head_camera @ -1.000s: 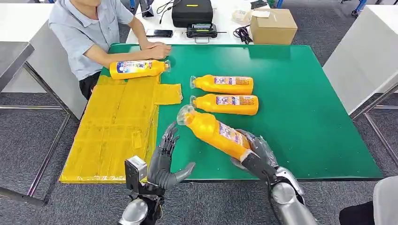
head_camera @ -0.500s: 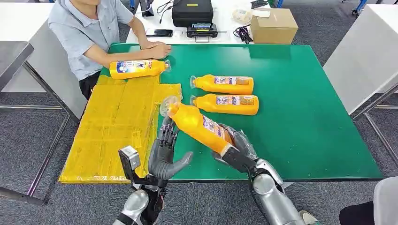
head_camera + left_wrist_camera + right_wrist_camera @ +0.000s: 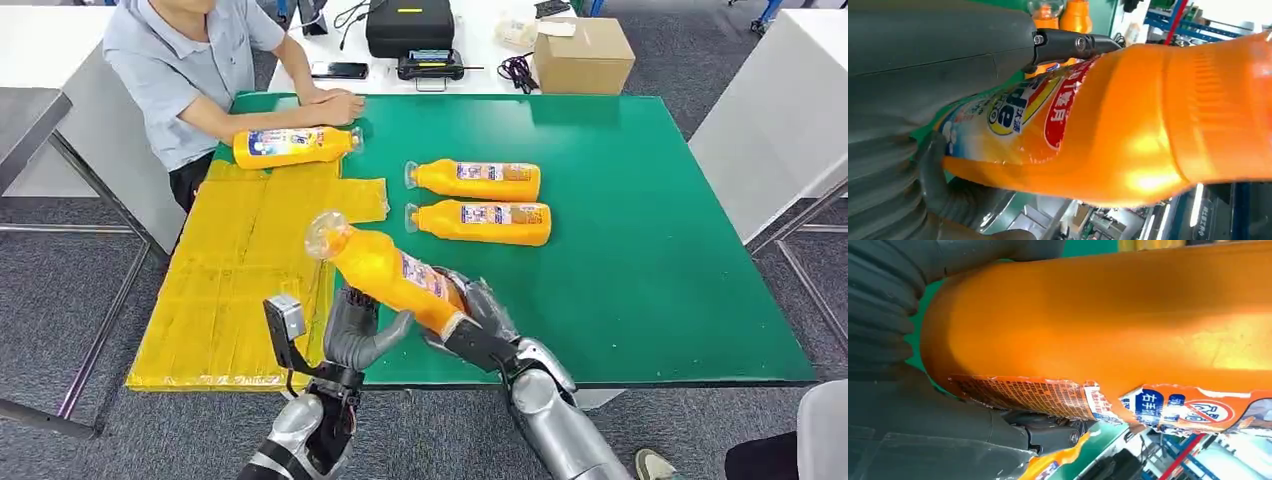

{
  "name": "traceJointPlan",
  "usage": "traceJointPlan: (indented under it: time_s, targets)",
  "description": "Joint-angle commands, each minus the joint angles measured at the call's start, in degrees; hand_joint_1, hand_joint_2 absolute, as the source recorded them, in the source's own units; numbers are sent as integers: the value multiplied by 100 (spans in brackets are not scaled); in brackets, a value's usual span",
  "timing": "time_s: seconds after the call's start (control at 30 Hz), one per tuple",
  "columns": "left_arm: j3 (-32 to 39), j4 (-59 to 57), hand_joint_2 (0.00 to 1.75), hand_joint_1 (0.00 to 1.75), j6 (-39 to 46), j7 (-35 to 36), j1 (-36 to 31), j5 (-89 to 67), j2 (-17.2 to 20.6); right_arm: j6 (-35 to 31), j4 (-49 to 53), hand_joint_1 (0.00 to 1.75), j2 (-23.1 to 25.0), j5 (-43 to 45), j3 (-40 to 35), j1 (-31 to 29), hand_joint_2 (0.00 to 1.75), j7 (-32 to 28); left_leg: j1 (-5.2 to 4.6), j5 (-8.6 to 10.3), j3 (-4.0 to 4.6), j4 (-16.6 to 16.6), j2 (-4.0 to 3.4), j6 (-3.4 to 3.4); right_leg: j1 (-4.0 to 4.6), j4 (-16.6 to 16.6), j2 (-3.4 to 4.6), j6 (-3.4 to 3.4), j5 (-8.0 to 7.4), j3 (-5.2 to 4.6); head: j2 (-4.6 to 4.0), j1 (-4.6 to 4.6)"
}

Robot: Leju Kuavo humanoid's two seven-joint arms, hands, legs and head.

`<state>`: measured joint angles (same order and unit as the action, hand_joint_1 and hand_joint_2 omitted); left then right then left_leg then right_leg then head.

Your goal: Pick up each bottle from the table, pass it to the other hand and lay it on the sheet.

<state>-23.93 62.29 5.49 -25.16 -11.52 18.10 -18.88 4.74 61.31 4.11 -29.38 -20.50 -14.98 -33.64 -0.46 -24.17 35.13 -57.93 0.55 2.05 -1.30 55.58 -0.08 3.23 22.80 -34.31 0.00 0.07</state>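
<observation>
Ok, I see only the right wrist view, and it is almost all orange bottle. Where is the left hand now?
Observer: In the head view the left hand is just under the held bottle, thumb against its body. I cannot tell if its fingers have closed.
Operator: Where does the cap end point?
Observer: Up and toward the yellow sheet; the right hand grips the base end.
Operator: Which bottles lie on the green table?
Observer: Two, side by side: the far bottle and the near bottle. A fourth bottle lies at the sheet's far end.
</observation>
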Motion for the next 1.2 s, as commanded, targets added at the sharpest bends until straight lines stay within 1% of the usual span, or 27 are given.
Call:
traceJointPlan:
  time_s: [0.03,0.17,0.2,0.4,0.67,0.7,0.73,0.77,0.83,0.87,0.97,1.0,1.03,1.07,1.1,1.17,1.2]
  targets:
    - [-133,-445,175,0,87,-207,-398,23,-79,169,-502,175,49,135,-460,-312,175,-52,8,-9,-16,-4,-4,-11,9,0,1,-14,6,17,0,0]
    - [-191,-310,175,0,-95,-395,-398,97,-37,411,-740,175,11,294,-650,-388,175,-225,8,-7,-13,-2,-3,-10,9,-2,1,-12,4,15,0,0]
    - [-240,-271,175,0,-318,-456,-407,169,-13,602,-807,175,-32,376,-719,-424,175,-293,11,-12,-19,-6,-8,-13,12,-1,5,-16,7,20,0,0]
    - [-321,-166,175,0,-748,-545,-402,335,14,729,-1012,175,-86,539,-788,-501,175,-484,10,-9,-15,-6,1,-13,11,0,-4,-15,8,18,0,2]
    - [-322,-166,175,0,-747,-545,-398,335,13,734,-1018,175,-96,544,-787,-498,175,-487,5,-4,-7,-1,1,-8,6,-1,-3,-9,4,8,0,0]
    - [-346,-136,175,19,-837,-592,-389,348,33,775,-1038,175,-106,581,-793,-503,175,-496,6,-4,-6,-2,3,-8,7,-2,-5,-9,4,9,0,0]
    - [-344,-122,175,175,-879,-612,-381,367,36,784,-1053,175,-120,583,-803,-507,175,-494,7,-5,-10,-1,2,-9,8,-2,-5,-11,5,12,0,0]
    - [-339,-112,175,175,-1086,-565,-363,515,42,813,-1099,175,-145,605,-806,-508,175,-495,8,-7,-12,-3,2,-11,9,-2,-5,-12,6,15,0,0]
    - [-361,-65,175,175,-1254,-579,-332,572,83,853,-1264,169,-171,682,-776,-520,175,-511,16,-15,-29,-5,-1,-18,18,-5,-4,-21,12,33,0,0]
    - [-378,-50,175,175,-1284,-587,-327,558,96,843,-1293,168,-177,686,-772,-523,175,-511,8,-7,-19,0,2,-12,9,-4,-5,-14,7,21,0,0]
    - [-378,-50,175,175,-1284,-587,-327,558,96,843,-1293,168,-177,686,-772,-523,175,-511,11,-10,-19,-2,4,-13,12,-4,-8,-15,9,23,0,0]
    - [-388,-32,175,175,-1315,-592,-322,553,106,828,-1319,162,-183,683,-768,-532,175,-511,10,-9,-18,-1,3,-12,11,-4,-6,-15,9,21,0,0]
    - [-402,-20,175,175,-1287,-593,-320,512,117,794,-1342,162,-179,685,-757,-543,175,-508,12,-13,-23,-3,2,-14,13,-5,-6,-18,11,28,0,0]
    - [-432,-14,175,175,-1130,-646,-330,338,125,765,-1335,164,-175,680,-751,-540,175,-508,8,-7,-13,0,1,-10,8,-4,-4,-12,6,15,0,-2]
    - [-447,-11,175,175,-1056,-676,-338,247,120,737,-1314,159,-168,676,-746,-536,175,-508,11,-11,-21,-2,2,-14,12,-4,-6,-16,10,24,0,0]
    - [-533,-20,175,175,-732,-785,-365,-161,124,700,-1268,155,-154,665,-752,-532,175,-490,7,-5,-11,-1,5,-10,8,-3,-8,-12,6,13,0,-2]
    - [-523,-30,175,175,-675,-771,-363,-213,108,691,-1242,157,-153,649,-767,-529,175,-468,11,-10,-17,-5,6,-14,13,-1,-10,-17,11,21,0,0]
